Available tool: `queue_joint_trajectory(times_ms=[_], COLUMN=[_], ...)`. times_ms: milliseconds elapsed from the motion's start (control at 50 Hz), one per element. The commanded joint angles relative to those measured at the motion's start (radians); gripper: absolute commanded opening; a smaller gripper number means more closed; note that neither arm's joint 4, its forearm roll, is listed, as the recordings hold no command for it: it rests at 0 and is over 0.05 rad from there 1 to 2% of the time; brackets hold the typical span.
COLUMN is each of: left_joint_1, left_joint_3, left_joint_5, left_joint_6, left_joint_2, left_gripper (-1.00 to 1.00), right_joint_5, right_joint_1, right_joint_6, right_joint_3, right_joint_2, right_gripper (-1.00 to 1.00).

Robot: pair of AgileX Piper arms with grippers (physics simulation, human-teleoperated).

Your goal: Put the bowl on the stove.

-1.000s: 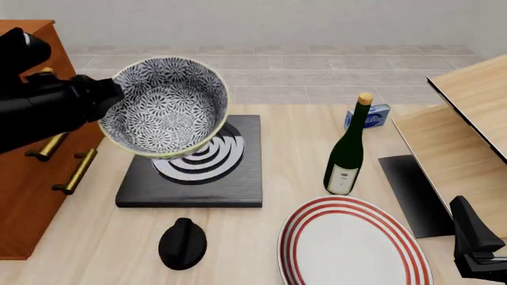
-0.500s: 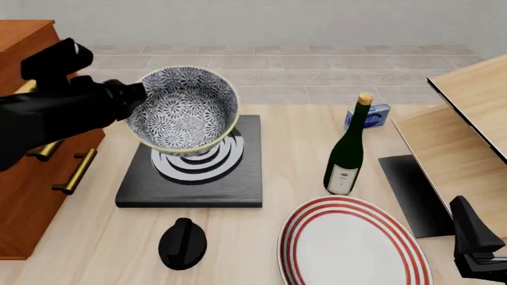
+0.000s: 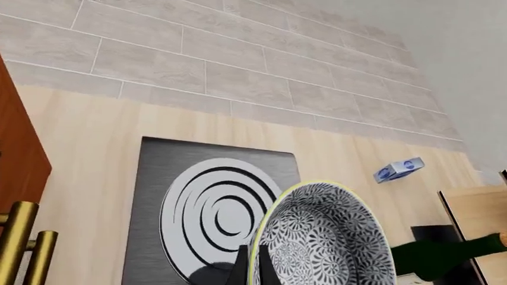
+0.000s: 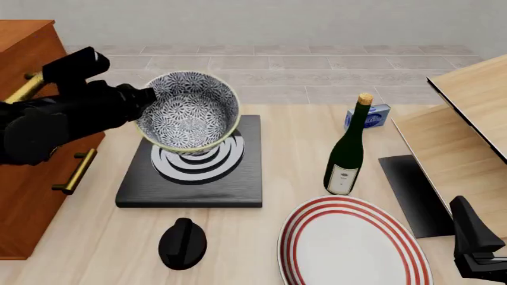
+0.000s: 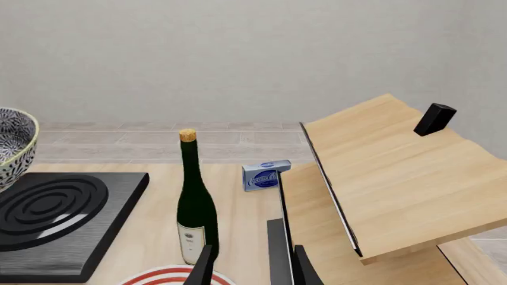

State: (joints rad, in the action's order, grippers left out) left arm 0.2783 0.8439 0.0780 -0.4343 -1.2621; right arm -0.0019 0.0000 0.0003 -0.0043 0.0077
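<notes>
The blue-and-white floral bowl (image 4: 190, 113) hangs tilted over the stove (image 4: 194, 178), its opening turned toward the front camera. My left gripper (image 4: 146, 98) is shut on the bowl's left rim. In the left wrist view the two fingers (image 3: 238, 270) pinch the pale rim of the bowl (image 3: 325, 237), with the stove's burner rings (image 3: 210, 214) beside and below it. My right gripper (image 4: 475, 249) rests low at the table's front right, far from the bowl. Its wrist view shows the right gripper (image 5: 253, 267) open and empty, with the bowl (image 5: 12, 142) and stove (image 5: 56, 214) far off.
A green wine bottle (image 4: 345, 160) stands right of the stove, with a small blue box (image 4: 367, 116) behind it. A red-ringed white plate (image 4: 352, 243) and a black knob (image 4: 182, 242) lie near the front edge. A wooden drawer cabinet (image 4: 32, 190) stands left, and a slanted wooden rack (image 4: 467, 130) right.
The left arm has carried the bowl right, forward and lower, so it now hangs closer over the burner rings. The right arm has not moved.
</notes>
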Motion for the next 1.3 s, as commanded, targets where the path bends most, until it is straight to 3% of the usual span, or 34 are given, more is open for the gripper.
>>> queue_joint_trajectory(times_ms=[20,200,480,1300], left_joint_1=[-0.013,-0.019,-0.016,-0.041], left_joint_3=[-0.011,-0.013,-0.017,0.009], left_joint_5=[-0.055,-0.075,-0.104,-0.219], left_joint_6=[0.019,0.041,0.018,0.078], left_joint_2=[-0.035,-0.045,-0.098,-0.231], left_gripper=[-1.00,-1.00,-1.00,-1.00], right_joint_5=[0.000,0.000,0.000,0.000], right_joint_1=[0.000,0.000,0.000,0.000], right_joint_6=[0.000,0.000,0.000,0.000], right_joint_3=[0.000,0.000,0.000,0.000], right_joint_2=[0.000,0.000,0.000,0.000], right_gripper=[1.00,1.00,1.00,1.00])
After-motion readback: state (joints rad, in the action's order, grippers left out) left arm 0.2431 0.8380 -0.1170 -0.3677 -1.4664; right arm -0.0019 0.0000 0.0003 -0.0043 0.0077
